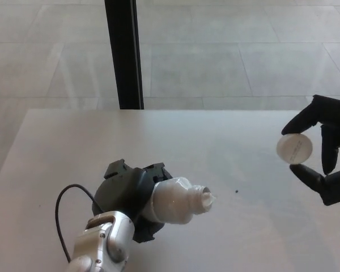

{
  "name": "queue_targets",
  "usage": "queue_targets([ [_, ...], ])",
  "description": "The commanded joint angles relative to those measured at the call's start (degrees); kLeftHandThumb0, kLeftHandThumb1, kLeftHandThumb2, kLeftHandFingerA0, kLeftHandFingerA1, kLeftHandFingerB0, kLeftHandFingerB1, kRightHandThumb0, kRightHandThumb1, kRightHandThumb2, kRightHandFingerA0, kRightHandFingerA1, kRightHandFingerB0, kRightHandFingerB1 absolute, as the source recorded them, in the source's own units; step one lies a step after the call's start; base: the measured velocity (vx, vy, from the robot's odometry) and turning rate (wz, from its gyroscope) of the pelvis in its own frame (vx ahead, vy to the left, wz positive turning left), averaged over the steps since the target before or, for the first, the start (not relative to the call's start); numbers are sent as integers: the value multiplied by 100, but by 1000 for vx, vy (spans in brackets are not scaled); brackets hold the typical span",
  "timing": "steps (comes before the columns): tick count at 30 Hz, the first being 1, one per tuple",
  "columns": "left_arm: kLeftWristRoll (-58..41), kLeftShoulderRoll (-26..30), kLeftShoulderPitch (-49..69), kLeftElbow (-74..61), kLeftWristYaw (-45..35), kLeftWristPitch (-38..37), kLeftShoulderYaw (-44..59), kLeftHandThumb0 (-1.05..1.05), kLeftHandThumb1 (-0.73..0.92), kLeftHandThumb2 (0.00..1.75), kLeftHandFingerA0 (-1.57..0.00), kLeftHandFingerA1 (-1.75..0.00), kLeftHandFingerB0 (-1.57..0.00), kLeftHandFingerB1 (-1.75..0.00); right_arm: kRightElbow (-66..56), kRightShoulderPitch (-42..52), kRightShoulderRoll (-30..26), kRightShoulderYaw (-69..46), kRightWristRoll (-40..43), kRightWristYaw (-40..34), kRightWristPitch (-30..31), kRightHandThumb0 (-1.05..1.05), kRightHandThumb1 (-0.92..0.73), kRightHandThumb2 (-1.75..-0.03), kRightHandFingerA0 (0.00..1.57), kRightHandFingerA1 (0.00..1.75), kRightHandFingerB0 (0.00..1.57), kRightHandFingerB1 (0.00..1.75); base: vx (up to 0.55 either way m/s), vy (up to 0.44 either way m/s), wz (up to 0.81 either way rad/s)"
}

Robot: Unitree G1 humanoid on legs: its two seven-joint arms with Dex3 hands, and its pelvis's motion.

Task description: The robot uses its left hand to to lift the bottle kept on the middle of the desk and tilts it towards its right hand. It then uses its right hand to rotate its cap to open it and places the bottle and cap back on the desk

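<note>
Bottle [173,200], open, tilted above the desk [56,147] in the left hand [127,195], looks light, smooth, slippery, best held mid-body; right hand [326,150] pinches the cap [294,148] well apart.

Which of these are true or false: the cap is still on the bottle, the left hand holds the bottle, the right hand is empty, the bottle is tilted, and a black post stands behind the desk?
1. The cap is still on the bottle. False: the cap is off, and the neck of the bottle is open.
2. The left hand holds the bottle. True: the left hand is closed around its body.
3. The right hand is empty. False: the right hand pinches the cap between its fingers, off to the right, apart from the bottle.
4. The bottle is tilted. True: its neck points toward the right hand.
5. A black post stands behind the desk. True: the black post rises beyond the far edge of the desk.
</note>
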Motion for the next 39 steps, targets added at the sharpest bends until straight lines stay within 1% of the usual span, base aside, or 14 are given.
queue_targets([
  [1, 1362, 1130, -470, 119, -2131, 955, -1039, -23, 79, 65, -75, -91, -58, -57, 530, 492, -343, -243, -258, -213, 40, -24, -39, -120, 128, 144, 103, 128, 0, 0, 0],
  [3, 1380, 1151, -527, 205, -2090, 979, -1118, -21, 74, 65, -77, -114, -64, -62, 569, 567, -393, -119, -406, -162, 117, -24, -41, -119, 126, 143, 103, 128, 0, 0, 0],
  [4, 1438, 1139, -540, 202, -2138, 1033, -1208, -24, 72, 61, -74, -88, -61, -56, 925, 675, -363, 126, -590, -266, -107, -25, -43, -117, 126, 141, 101, 125, 0, 0, 0],
  [5, 1468, 1087, -562, 248, -2137, 1091, -1286, -24, 68, 60, -75, -98, -64, -59, 1114, 768, -342, 331, -735, -279, -165, -19, -42, -126, 95, 172, 84, 150, 0, 0, 0],
  [7, 1474, 1068, -597, 269, -2146, 1150, -1350, -25, 67, 62, -75, -121, -66, -63, 1172, 787, -341, 456, -797, -238, -131, -18, -48, -121, 93, 174, 80, 154, 0, 0, 0],
  [8, 1503, 1023, -640, 305, -2179, 1208, -1412, -25, 68, 61, -75, -114, -62, -62, 1264, 798, -340, 643, -919, -196, -100, -26, -49, -116, 122, 139, 97, 124, 0, 0, 0],
  [9, 1518, 932, -710, 371, -2218, 1257, -1502, -25, 68, 60, -75, -101, -61, -59, 1393, 790, -384, 920, -1190, -165, -64, -22, -53, -106, 91, 175, 78, 150, 0, 0, 0],
  [11, 1527, 861, -779, 427, -2238, 1290, -1588, -25, 68, 60, -75, -101, -61, -59, 1485, 753, -457, 1196, -1435, -107, 22, -22, -53, -106, 91, 175, 78, 150, 0, 0, 0],
  [14, 1442, 587, -877, 547, -2199, 1419, -1658, -23, 66, 63, -75, -112, -66, -69, 2178, 542, -582, 2017, -2228, -235, 0, -27, -57, -82, 94, 162, 88, 99, 0, 0, 0],
  [19, 1250, 293, -790, 546, -2022, 1587, -1565, -22, 63, 65, -76, -110, -67, -71, 3299, 128, -654, 2993, -2903, -400, 124, -27, -54, -92, 92, 155, 89, 116, 0, 0, 0],
  [20, 1246, 263, -761, 547, -2015, 1586, -1583, -24, 64, 64, -72, -93, -65, -67, 3413, 80, -674, 3078, -2955, -396, 196, -27, -56, -89, 91, 149, 90, 107, 0, 0, 0],
  [24, 1095, 109, -556, 543, -1891, 1681, -1438, -19, 63, 68, -74, -110, -67, -72, 3953, -189, -596, 3234, -2875, -690, 378, -31, -56, -70, 93, 130, 89, 72, 0, 0, 0],
  [27, 1082, 154, -441, 535, -1810, 1589, -1405, -20, 64, 69, -67, -88, -62, -69, 4066, -326, -609, 3300, -2789, -699, 440, -31, -58, -75, 91, 140, 86, 79, 0, 0, 0],
  [39, 1039, 66, -267, 515, -1674, 1549, -1118, -21, 64, 69, -71, -114, -65, -77, 4443, -506, -627, 3428, -2317, -980, 177, -32, -67, -68, 89, 120, 74, 62, 0, 0, 0],
])
